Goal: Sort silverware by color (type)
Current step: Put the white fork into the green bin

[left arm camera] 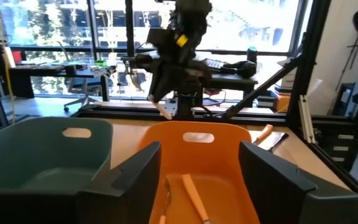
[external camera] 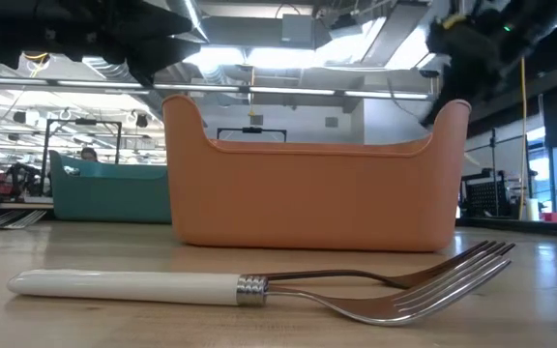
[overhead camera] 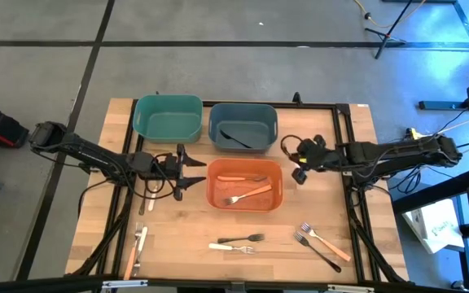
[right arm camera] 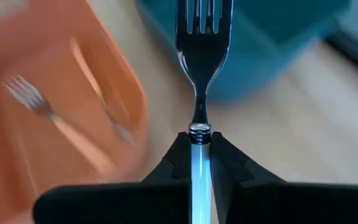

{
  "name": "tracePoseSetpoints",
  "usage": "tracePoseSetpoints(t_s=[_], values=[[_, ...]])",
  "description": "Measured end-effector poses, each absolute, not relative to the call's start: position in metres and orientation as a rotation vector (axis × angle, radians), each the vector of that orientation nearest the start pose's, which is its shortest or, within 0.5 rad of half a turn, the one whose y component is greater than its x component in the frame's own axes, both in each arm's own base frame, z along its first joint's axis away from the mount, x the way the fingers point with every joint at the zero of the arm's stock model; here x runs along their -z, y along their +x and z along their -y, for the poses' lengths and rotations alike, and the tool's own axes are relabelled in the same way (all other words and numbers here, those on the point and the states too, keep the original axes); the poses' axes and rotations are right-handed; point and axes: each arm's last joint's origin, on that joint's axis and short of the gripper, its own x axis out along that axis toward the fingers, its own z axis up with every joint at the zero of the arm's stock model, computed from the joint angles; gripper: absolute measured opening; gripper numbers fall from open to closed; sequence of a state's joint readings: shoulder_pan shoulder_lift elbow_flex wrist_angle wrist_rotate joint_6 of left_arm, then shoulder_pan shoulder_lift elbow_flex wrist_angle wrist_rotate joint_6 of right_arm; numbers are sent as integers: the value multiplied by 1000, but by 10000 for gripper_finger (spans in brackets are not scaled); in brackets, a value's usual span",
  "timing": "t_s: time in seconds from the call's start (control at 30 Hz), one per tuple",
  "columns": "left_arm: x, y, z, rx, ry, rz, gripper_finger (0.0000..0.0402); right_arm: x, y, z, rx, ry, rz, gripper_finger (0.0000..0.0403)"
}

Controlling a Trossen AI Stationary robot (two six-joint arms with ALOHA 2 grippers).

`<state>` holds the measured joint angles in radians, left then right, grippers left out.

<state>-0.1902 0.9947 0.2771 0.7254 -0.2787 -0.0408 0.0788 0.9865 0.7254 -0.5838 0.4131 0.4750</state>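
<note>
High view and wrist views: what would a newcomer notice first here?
The right hand, beside the orange bin, is shut on a white-handled fork. The left hand stands open at that bin's other side, over two orange-handled forks lying inside. More forks lie loose near the table's front edge.

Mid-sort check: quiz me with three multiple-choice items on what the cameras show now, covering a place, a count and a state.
1. The black utensil already binned lies in: A the teal plastic bin; B the blue-grey plastic bin; C the orange plastic bin.
2. Rectangular bins on the wooden table: A two; B three; C four.
3. The right gripper is: A open and empty; B shut on a pale-handled metal fork; C shut on a spoon.
Key: B, the dark piece lies on the blue-grey floor; B, three show from above; B, its fingers clamp the handle.
</note>
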Motion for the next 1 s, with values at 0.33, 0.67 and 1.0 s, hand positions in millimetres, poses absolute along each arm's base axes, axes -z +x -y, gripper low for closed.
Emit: tracePoseSetpoints(t_s=[0.33, 0.67, 1.0], values=[[-210, 194, 29, -93, -21, 10, 205, -263, 237, -6, 388, 51, -403, 16], [-208, 205, 30, -135, -14, -12, 198, -245, 292, -17, 151, 55, -195, 17], [-217, 246, 42, -123, -5, -57, 198, -215, 332, -35, 54, 17, -161, 17]])
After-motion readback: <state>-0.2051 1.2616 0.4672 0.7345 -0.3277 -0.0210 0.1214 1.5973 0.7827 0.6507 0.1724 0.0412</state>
